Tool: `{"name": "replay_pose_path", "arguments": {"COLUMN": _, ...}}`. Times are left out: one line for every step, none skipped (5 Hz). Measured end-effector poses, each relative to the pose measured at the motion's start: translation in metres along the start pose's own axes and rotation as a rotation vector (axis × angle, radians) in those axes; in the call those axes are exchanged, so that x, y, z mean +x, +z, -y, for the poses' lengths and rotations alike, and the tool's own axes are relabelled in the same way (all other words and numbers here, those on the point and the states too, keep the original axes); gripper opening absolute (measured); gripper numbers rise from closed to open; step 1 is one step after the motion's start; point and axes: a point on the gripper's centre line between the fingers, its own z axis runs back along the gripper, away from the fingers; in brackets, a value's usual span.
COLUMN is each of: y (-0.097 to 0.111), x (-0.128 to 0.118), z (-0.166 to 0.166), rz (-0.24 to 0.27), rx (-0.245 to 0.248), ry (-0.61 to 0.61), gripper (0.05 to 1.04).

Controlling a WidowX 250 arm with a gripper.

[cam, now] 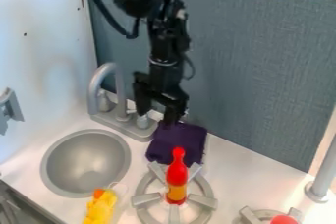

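Claw spread at the purple cloth
A snagged, dragged fold could topple the red-and-yellow bottle.

Blue-grey textured panel; white side wall

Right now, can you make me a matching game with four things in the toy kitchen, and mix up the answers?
Things:
1. Bottle
2. Cloth
3. Faucet
4. Tool

Matches:
A. Dark purple, lying just under the black robot part
B. Gray, curved, beside the sink
C. Black, hanging down over the counter
D. Red and yellow, at the burner

Right pairs: 1-D, 2-A, 3-B, 4-C
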Motion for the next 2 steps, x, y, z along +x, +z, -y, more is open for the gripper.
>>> {"name": "replay_pose_path", "arguments": {"y": -0.02, "x": 0.014, "z": -0.01, "rz": 0.016, "rx": -0.008, "ry": -0.017, "gripper": 1.004}}
{"name": "replay_pose_path", "arguments": {"y": -0.03, "x": 0.028, "z": -0.007, "rz": 0.006, "rx": -0.04, "ry": -0.001, "gripper": 1.004}}
